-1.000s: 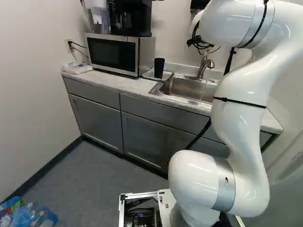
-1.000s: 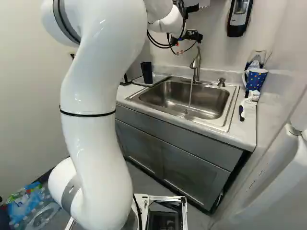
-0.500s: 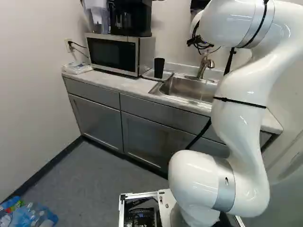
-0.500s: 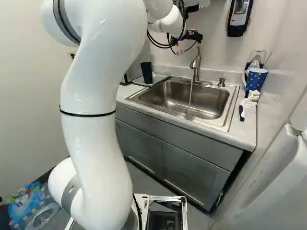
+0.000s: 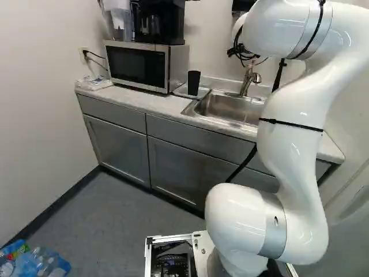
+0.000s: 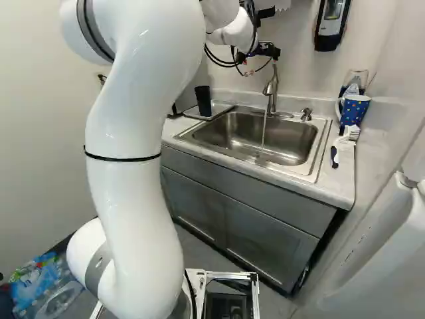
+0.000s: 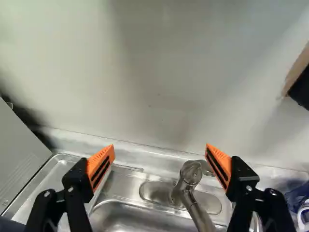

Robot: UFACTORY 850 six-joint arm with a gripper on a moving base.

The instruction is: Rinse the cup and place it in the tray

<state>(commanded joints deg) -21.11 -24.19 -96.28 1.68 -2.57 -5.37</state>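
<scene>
Black cup [image 6: 203, 100]: upright on the tray [image 6: 215, 111], between microwave [image 5: 138, 65] and sink [image 6: 232, 133]. Gripper [image 6: 265, 52]: open, nothing held, located above the faucet [image 6: 271, 90]. Wrist view: 2 fingers wide apart, orange pads [image 7: 100, 166] facing each other; faucet seen ahead, between them, nearer 1 finger. Thin stream of water runs from the spout into the sink. Soap pump [image 6: 306, 114] beside faucet. Blue dotted mug [image 6: 354, 109] stands on the tabletop [image 6: 340, 181] at the right of the right base view, brush [image 6: 345, 138] lying just in front of it. Coffee maker [image 5: 158, 22] sits on the microwave. Wrapped bottles [image 5: 41, 262] on the floor, at the lower left of the left base view.
</scene>
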